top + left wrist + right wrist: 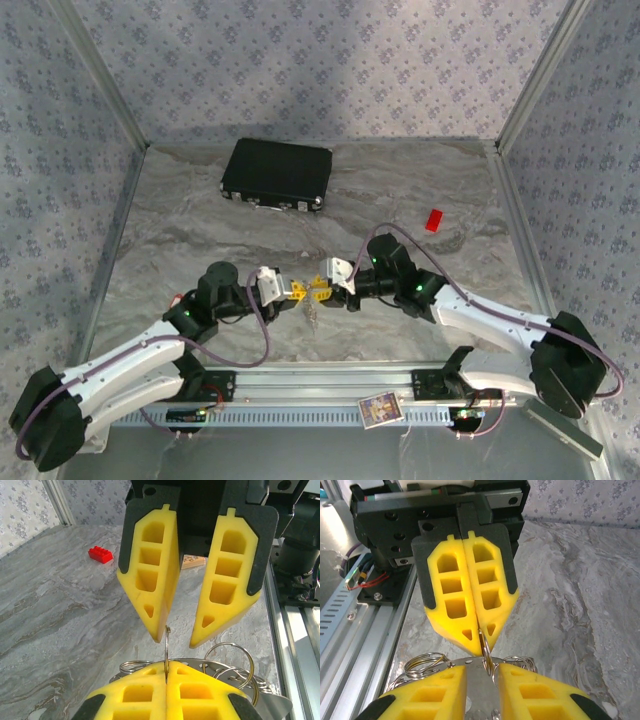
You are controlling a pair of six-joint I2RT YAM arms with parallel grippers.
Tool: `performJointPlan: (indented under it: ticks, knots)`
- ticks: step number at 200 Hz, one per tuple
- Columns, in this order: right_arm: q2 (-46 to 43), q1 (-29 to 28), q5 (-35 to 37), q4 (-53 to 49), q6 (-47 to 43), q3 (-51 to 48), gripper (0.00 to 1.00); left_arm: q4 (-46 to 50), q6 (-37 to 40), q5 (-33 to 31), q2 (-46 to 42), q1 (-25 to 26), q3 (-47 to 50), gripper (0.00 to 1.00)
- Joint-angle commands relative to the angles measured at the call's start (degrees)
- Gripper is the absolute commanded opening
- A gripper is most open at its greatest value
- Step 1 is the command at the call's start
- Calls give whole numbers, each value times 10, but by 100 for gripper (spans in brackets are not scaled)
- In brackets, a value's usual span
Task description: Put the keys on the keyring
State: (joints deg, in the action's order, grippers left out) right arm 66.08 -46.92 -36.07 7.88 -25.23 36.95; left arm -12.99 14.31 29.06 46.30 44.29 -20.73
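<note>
A grey marbled table top (180,230) lies between flower-patterned walls, and the work sits at the middle, just beyond the near rail. There the keyring (167,642) stands edge-on, a thin steel ring seemingly held off the table. A cluster of smaller split rings (231,656) and a flat silver piece (270,700) hang beneath it; which of these are keys I cannot tell.

It is probably light, stiff and springy, and bare steel will slip against foam. The best hold is therefore flat across the wire, close to where the coil must be pried open, leaving the hanging cluster free to swing.

The left gripper (166,669) has it that way, its yellow fingers pressed together on the ring's wire. The right gripper (482,676) faces it tip to tip, its fingers a narrow gap apart on either side of the ring and holding nothing.

Farther out, a red toy brick (433,220) lies far to the right. A black case (277,175) sits at the far middle, and a small printed card (380,409) rests on the near rail.
</note>
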Motion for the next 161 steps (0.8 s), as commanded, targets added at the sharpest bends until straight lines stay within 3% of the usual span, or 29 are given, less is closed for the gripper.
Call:
performJointPlan:
  ticks: [1,73,137,152,161]
  knots:
    - [-16,-4,24,-53,-33,29,24,27,25,4,3,5,-36,0]
    - [-7,-28,58,-73,-55,49,20,66,41,10,12,10,-60,0]
    - [3,-32,59,-94,-68,60,0,98,55,11,13,12,-79,0]
    - [4,-32,53,-91,-67,59,0,92,50,3,14,11,-76,16]
    - [6,-32,47,-85,-62,55,0,82,47,1,13,12,-71,19]
